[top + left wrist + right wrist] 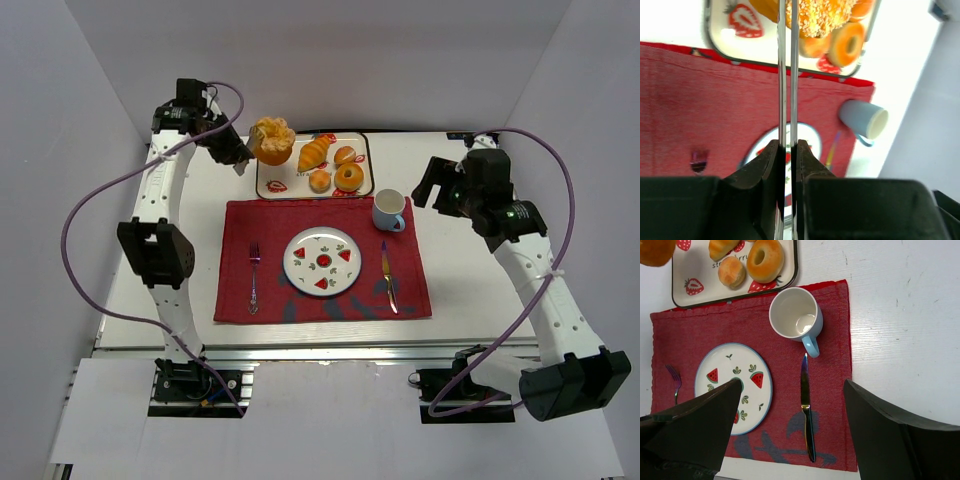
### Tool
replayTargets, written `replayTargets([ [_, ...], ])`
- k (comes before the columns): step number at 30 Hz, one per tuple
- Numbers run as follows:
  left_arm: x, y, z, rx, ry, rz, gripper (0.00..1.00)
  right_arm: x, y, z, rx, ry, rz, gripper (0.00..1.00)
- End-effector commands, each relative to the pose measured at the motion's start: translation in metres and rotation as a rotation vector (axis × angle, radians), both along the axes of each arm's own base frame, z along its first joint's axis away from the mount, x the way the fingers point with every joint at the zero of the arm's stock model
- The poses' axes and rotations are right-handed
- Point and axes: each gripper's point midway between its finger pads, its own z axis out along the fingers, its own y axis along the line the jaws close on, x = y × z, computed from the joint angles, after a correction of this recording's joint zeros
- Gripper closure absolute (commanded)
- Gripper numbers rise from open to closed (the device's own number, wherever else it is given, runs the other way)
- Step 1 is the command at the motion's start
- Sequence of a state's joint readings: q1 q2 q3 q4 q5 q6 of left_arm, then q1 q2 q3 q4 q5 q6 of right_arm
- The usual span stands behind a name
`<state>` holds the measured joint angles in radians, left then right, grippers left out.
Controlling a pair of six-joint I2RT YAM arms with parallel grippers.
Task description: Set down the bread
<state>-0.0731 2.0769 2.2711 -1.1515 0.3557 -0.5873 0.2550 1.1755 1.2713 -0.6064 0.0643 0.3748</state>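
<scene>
The bread [272, 140], a round golden-orange bun with a pale flaky top, hangs above the far left corner of the strawberry tray [366, 165]. My left gripper [240, 158] is shut on thin metal tongs [781, 75], whose blades reach up to the bread [825, 15]. In the left wrist view my left gripper [788, 145] has its jaws pressed on both blades. The bread's edge shows in the right wrist view [655, 251]. My right gripper [435, 185] is open and empty, high above the mat's right side [792, 382].
A croissant [313, 153], a ring donut [349, 176] and a small bun [320, 180] lie on the tray. On the red placemat [240, 230] are a watermelon plate [305, 245], a fork [254, 275], a knife [387, 275] and a blue mug [388, 210].
</scene>
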Motion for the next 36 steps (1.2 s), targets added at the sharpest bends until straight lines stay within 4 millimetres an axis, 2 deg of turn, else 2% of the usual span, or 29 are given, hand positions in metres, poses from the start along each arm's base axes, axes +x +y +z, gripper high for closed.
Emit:
replayTargets([
  [1, -0.033, -0.018, 0.082, -0.12, -0.162, -0.045, 0.99, -0.007, -0.003, 0.023, -0.002, -0.064, 0.01, 0.11],
  [5, -0.087, -0.034, 0.076, -0.126, -0.081, -0.183, 0.99, -0.008, -0.004, 0.031, -0.007, -0.089, 0.009, 0.11],
  [7, -0.125, -0.039, 0.063, -0.086, -0.005, -0.247, 0.99, -0.009, -0.005, 0.036, -0.007, -0.101, 0.011, 0.11],
  [9, -0.151, -0.046, 0.056, -0.062, 0.034, -0.289, 0.99, -0.008, -0.004, 0.041, 0.0, -0.11, 0.012, 0.11],
  [10, -0.165, -0.048, 0.063, -0.061, 0.013, -0.301, 0.99, -0.009, -0.004, 0.041, 0.002, -0.107, 0.012, 0.11],
  [11, -0.178, -0.049, 0.047, -0.06, 0.064, -0.308, 0.99, -0.01, -0.003, 0.042, 0.008, -0.11, 0.014, 0.11],
  [12, -0.185, -0.056, 0.045, -0.063, 0.051, -0.329, 0.99, -0.01, -0.003, 0.043, 0.012, -0.112, 0.014, 0.11],
  [13, -0.201, -0.058, 0.035, -0.074, 0.078, -0.328, 0.99, -0.01, -0.002, 0.043, 0.017, -0.111, 0.013, 0.11],
  [16, -0.219, -0.07, 0.023, -0.102, 0.08, -0.351, 0.99, -0.012, -0.001, 0.04, 0.022, -0.107, 0.015, 0.11],
  [17, -0.23, -0.07, 0.013, -0.1, 0.099, -0.352, 0.99, -0.012, -0.001, 0.039, 0.024, -0.103, 0.016, 0.11],
  [21, -0.252, -0.073, -0.005, -0.081, 0.128, -0.369, 0.99, -0.014, -0.001, 0.034, 0.028, -0.094, 0.017, 0.11],
  [28, -0.258, -0.075, -0.029, -0.09, 0.139, -0.365, 0.96, -0.02, -0.001, 0.021, 0.039, -0.07, 0.013, 0.11],
  [29, -0.256, -0.075, -0.031, -0.086, 0.133, -0.366, 0.92, -0.022, -0.001, 0.019, 0.041, -0.07, 0.015, 0.11],
  [33, -0.259, -0.07, -0.043, -0.049, 0.172, -0.366, 0.64, -0.022, 0.0, 0.017, 0.048, -0.063, 0.015, 0.11],
  [36, -0.258, -0.065, -0.038, -0.013, 0.169, -0.365, 0.51, -0.023, -0.001, 0.016, 0.049, -0.064, 0.011, 0.11],
])
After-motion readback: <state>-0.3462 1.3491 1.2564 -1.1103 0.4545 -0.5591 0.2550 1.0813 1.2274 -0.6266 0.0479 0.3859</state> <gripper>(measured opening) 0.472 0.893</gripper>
